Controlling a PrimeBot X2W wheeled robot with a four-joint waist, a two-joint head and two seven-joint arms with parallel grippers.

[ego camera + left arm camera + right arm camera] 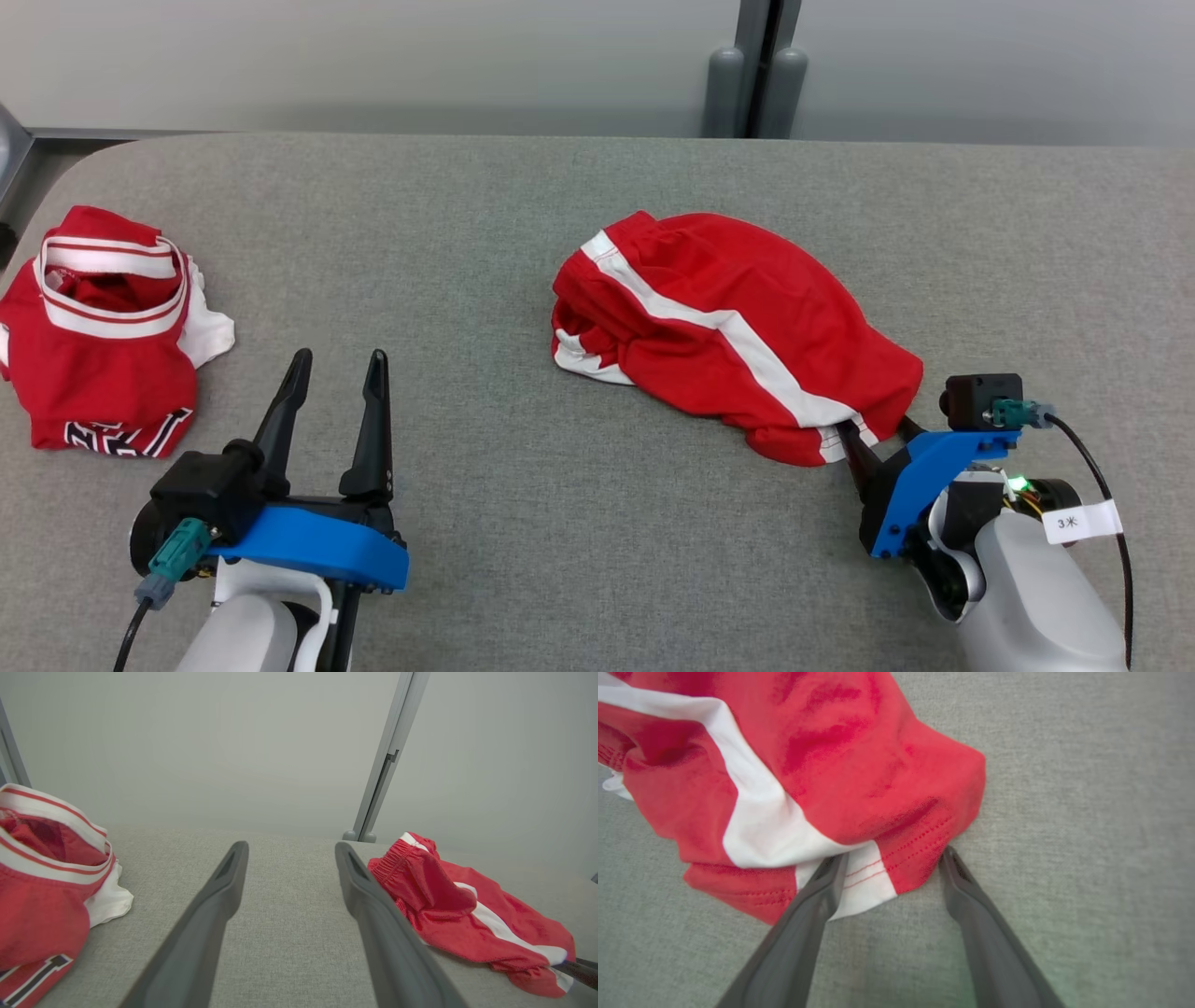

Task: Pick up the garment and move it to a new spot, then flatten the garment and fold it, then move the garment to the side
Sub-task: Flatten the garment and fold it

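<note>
The garment (728,327), red shorts with a white side stripe, lies crumpled on the grey table, right of centre. My right gripper (878,431) is open at its near right corner. In the right wrist view the hem of the garment (859,765) lies between the two fingers of the right gripper (893,856), whose tips touch the cloth. My left gripper (339,359) stands open over bare table at the lower left, holding nothing. The left wrist view shows the left gripper (290,847) with the garment (448,914) to its right.
A second red garment (103,336), a jersey with white trim and black lettering, lies bunched at the table's left edge (37,896). The grey padded table (467,233) has a rounded far left corner. A grey post (754,84) stands against the wall behind it.
</note>
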